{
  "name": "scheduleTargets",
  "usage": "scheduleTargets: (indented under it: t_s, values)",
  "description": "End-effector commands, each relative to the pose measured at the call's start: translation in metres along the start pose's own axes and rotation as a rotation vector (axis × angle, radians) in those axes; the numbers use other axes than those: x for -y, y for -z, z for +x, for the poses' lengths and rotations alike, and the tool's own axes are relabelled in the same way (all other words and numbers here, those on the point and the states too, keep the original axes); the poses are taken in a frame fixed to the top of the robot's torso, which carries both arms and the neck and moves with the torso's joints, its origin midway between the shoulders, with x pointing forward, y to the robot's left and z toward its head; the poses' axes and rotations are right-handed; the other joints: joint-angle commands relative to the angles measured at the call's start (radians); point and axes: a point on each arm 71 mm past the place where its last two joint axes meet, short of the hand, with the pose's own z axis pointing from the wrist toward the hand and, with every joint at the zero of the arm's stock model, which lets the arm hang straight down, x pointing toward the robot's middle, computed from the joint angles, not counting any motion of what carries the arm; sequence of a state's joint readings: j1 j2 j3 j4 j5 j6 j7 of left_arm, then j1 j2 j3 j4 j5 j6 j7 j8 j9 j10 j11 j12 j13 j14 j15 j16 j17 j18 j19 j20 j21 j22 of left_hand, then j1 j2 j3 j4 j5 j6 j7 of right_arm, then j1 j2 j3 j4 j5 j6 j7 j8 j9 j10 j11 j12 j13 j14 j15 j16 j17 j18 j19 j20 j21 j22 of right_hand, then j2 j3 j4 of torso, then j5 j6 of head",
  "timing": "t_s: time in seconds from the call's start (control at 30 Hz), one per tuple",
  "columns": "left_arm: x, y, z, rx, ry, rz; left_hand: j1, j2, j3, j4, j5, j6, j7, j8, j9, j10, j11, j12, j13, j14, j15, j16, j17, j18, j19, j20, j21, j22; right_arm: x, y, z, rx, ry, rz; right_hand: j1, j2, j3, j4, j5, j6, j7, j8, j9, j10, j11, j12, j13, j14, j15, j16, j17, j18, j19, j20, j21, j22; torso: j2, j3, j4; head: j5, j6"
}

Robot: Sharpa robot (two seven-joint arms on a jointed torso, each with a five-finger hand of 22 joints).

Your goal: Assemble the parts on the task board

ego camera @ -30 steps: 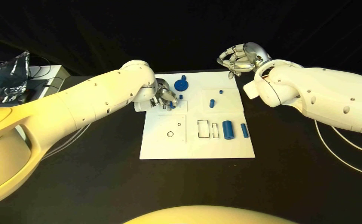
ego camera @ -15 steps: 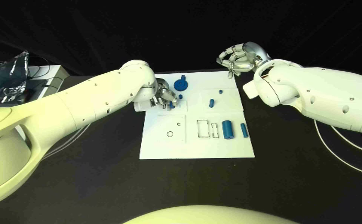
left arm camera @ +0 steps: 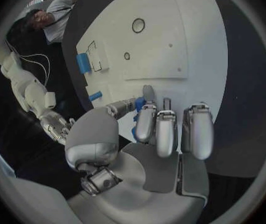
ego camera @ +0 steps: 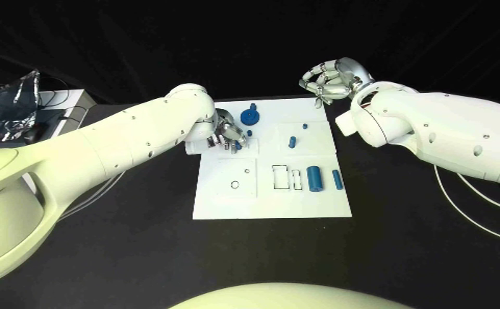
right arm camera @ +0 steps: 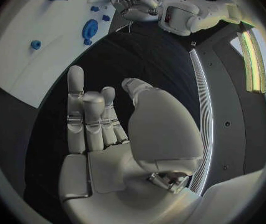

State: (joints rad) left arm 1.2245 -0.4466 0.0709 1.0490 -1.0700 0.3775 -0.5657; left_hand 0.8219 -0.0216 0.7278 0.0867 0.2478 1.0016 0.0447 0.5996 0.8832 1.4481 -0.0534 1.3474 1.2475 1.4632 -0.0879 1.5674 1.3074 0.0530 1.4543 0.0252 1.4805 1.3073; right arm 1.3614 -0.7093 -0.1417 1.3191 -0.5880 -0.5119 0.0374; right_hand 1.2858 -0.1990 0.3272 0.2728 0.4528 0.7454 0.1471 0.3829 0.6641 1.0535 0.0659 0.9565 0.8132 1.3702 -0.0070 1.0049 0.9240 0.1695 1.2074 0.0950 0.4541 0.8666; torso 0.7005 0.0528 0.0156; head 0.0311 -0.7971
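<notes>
Clearly the risk sits at the upper left of the task board [ego camera: 271,201], where the left hand [ego camera: 227,134] is bent low over the plate with a small blue part [left arm camera: 137,104] among its fingers. In the left wrist view that piece lies between the thumb and the curled fingers, apparently pinched, though how firm the hold is cannot be told. If the hold is shallow, the piece could twist or slip out as it is carried to its seat, and the fingers, close to the blue round part [ego camera: 250,115] at the board's upper middle, could knock it aside. The right hand [ego camera: 334,81] hovers off the board's upper right corner, fingers loosely curled and apart, with nothing in it. From the head view come the board's layout, the large blue cylinder [ego camera: 313,178] and slimmer blue pin [ego camera: 337,177] toward the right, and the small blue peg [ego camera: 292,141] near the centre, but the pinched piece is mostly hidden there. The left wrist view exposes it, while the right wrist view confirms the bare palm of the right hand.
</notes>
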Motion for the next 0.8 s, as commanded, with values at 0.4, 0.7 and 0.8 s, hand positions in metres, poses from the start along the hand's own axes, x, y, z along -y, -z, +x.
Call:
scheduleTargets:
  t_s: [0.4, 0.7, 0.8]
  values:
    - [-0.0075, -0.0062, 0.0126, -0.044, -0.043, -0.042, 0.016, -0.039, -0.079, 0.034, -0.008, 0.034, -0.027, -0.012, 0.001, -0.003, 0.007, -0.009, -0.001, 0.108, -0.005, 0.003, 0.263, -0.009, 0.005, -0.004, 0.001, 0.067, -0.0008, 0.0004, 0.0009, -0.013, 0.006, -0.013, 0.0, -0.01, 0.004, 0.001, 0.006, -0.003, 0.006, -0.004, 0.001, -0.004, 0.001, -0.001, -0.001, 0.0, -0.001, -0.005, 0.001, 0.013, 0.006, 0.002, -0.005, -0.001, 0.0, -0.0005, 0.0003, -0.001, -0.002]
    - [-0.0063, -0.005, 0.011, -0.008, -0.024, -0.032, 0.117, 0.01, 0.042, -0.033, 0.037, 0.022, -0.027, -0.021, 0.008, -0.004, 0.006, -0.015, 0.003, 0.108, -0.006, 0.003, 0.263, -0.009, 0.006, -0.006, 0.0, 0.068, -0.0006, 0.0005, 0.001, -0.013, 0.006, -0.014, 0.0, -0.01, 0.004, 0.001, 0.006, -0.003, 0.006, -0.004, 0.001, -0.004, 0.001, -0.001, -0.001, 0.0, -0.001, -0.005, 0.001, 0.013, 0.006, 0.002, -0.005, -0.001, 0.0, -0.0009, 0.0003, -0.001, 0.0]
    - [-0.0054, -0.0045, 0.0107, 0.003, -0.018, -0.025, 0.112, 0.008, 0.079, -0.04, 0.041, 0.024, -0.025, -0.021, 0.01, -0.004, 0.008, -0.018, 0.003, 0.108, -0.004, 0.003, 0.263, -0.009, 0.006, -0.004, 0.0, 0.068, -0.0004, 0.0006, 0.0009, -0.013, 0.006, -0.014, 0.0, -0.01, 0.004, 0.001, 0.006, -0.003, 0.006, -0.004, 0.001, -0.004, 0.001, -0.001, -0.001, 0.0, -0.001, -0.005, 0.001, 0.013, 0.006, 0.002, -0.005, -0.001, 0.0, -0.0008, 0.0003, -0.001, -0.001]
